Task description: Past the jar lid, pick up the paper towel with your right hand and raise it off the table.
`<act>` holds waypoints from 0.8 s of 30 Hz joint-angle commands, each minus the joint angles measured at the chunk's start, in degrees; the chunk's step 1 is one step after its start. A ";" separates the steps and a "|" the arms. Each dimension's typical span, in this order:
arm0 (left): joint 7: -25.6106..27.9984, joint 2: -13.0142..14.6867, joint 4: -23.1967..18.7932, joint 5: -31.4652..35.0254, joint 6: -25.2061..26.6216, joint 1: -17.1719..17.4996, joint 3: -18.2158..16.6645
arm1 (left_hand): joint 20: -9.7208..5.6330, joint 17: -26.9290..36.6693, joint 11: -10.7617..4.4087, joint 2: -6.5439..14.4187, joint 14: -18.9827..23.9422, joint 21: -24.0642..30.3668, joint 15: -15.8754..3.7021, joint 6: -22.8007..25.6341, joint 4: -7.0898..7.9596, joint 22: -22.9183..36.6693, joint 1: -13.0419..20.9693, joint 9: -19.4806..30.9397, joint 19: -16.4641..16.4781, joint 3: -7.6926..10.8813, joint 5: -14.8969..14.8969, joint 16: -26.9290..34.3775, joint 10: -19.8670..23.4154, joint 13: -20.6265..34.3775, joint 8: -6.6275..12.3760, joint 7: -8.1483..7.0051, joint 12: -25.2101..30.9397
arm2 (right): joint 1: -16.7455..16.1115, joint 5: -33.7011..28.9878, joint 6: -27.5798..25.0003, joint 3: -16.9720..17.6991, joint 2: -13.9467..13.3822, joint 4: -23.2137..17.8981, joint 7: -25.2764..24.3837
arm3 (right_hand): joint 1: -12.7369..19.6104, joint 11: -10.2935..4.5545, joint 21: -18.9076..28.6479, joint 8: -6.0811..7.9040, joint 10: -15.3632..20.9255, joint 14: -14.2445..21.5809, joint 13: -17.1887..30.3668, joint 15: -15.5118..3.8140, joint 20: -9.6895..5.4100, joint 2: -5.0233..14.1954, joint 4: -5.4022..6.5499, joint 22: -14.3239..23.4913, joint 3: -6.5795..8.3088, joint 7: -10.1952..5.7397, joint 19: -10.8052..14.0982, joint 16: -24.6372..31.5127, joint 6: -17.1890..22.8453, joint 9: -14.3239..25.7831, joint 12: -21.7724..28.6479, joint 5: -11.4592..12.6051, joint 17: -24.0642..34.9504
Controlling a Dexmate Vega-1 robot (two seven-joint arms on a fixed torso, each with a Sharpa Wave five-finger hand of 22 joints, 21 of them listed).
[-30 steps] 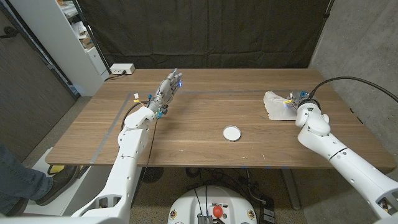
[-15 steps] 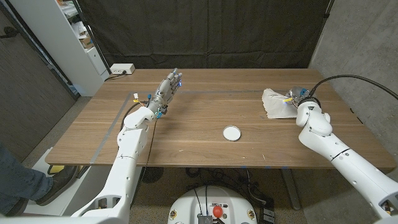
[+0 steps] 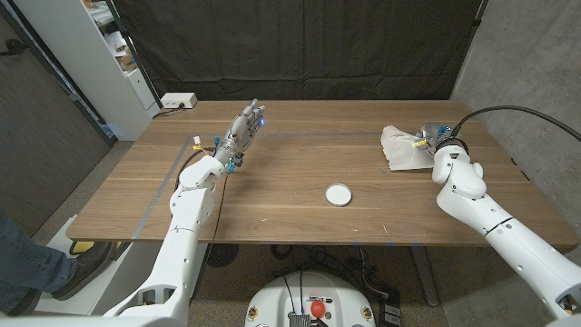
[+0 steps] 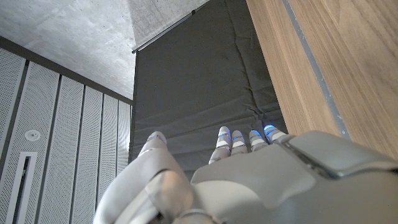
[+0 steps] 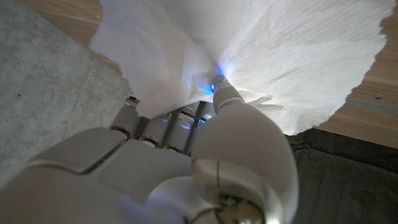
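Your paper towel [image 3: 399, 147] sits bunched at the far right of the table [image 3: 290, 218], well beyond the jar lid [image 3: 338, 193], gathered up into a peak because your right hand [image 3: 434, 143] has it pinched; in the right wrist view the sheet [image 5: 261, 56] drapes over the fingertips [image 5: 221, 87], thumb pressed into the fold, so the grip looks secure enough to lift; whether its lower edge is clear of the wood I cannot tell. The jar lid lies flat near the middle, apart from the arm's path; your left hand [image 3: 243, 132] waits at the far left, fingers extended and holding nothing, out of the way.
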 commanded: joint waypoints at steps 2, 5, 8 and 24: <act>-0.35 0.13 0.36 -0.32 -0.43 0.07 -0.33 | 0.43 0.30 0.10 0.52 0.19 -0.14 0.02 0.29 -0.24 0.25 0.05 0.08 -6.10 0.19 -0.17 0.09 0.06 0.11 0.30 0.18 -0.02 | -0.35 -2.06 -0.08 0.42 0.06 -2.26 0.97 | 0.53 -0.13 -0.16 -0.19 0.47 0.48 0.14 -7.61 -0.30 -0.03 0.56 0.24 -0.16 0.05 0.44 -0.27 0.59 0.37 0.51 -0.07 0.47; -0.48 0.18 0.56 -0.40 -0.56 -0.03 -0.41 | 0.43 0.30 0.03 0.53 0.19 -0.13 0.01 0.26 -0.26 0.25 0.04 0.08 -6.10 0.18 -0.17 0.08 0.06 0.11 0.29 0.19 -0.02 | -0.81 -2.07 0.27 1.02 0.21 -3.24 0.78 | 0.80 -0.18 -0.10 -0.19 0.55 0.73 0.14 -7.47 -0.13 0.03 0.43 0.24 -0.04 0.00 0.60 -0.41 0.77 0.39 0.51 -0.03 0.39; -0.62 0.22 0.69 -0.43 -0.60 -0.11 -0.42 | 0.42 0.30 0.01 0.54 0.22 -0.13 0.02 0.28 -0.28 0.25 0.03 0.08 -6.11 0.18 -0.17 0.10 0.06 0.11 0.30 0.19 -0.02 | -0.86 -2.70 0.08 1.03 0.31 -3.64 1.04 | 0.59 -0.20 -0.17 -0.30 0.40 0.64 0.13 -7.37 -0.30 -0.08 0.59 0.24 -0.26 -0.05 0.42 -0.53 0.72 0.42 0.39 -0.06 0.50; -1.32 0.21 2.09 -0.58 -1.09 -0.86 -0.52 | 0.40 0.30 -0.09 0.59 0.23 -0.10 0.08 0.35 -0.40 0.25 -0.02 0.08 -6.03 0.13 -0.18 0.10 0.19 0.11 0.31 0.16 0.02 | -2.00 -4.10 0.72 2.70 0.67 -6.19 1.81 | 0.55 -0.04 -0.20 -0.50 0.80 0.74 0.22 -7.32 -0.21 -0.03 0.81 0.24 -0.59 0.07 0.36 -1.01 1.15 0.52 0.40 -0.03 0.80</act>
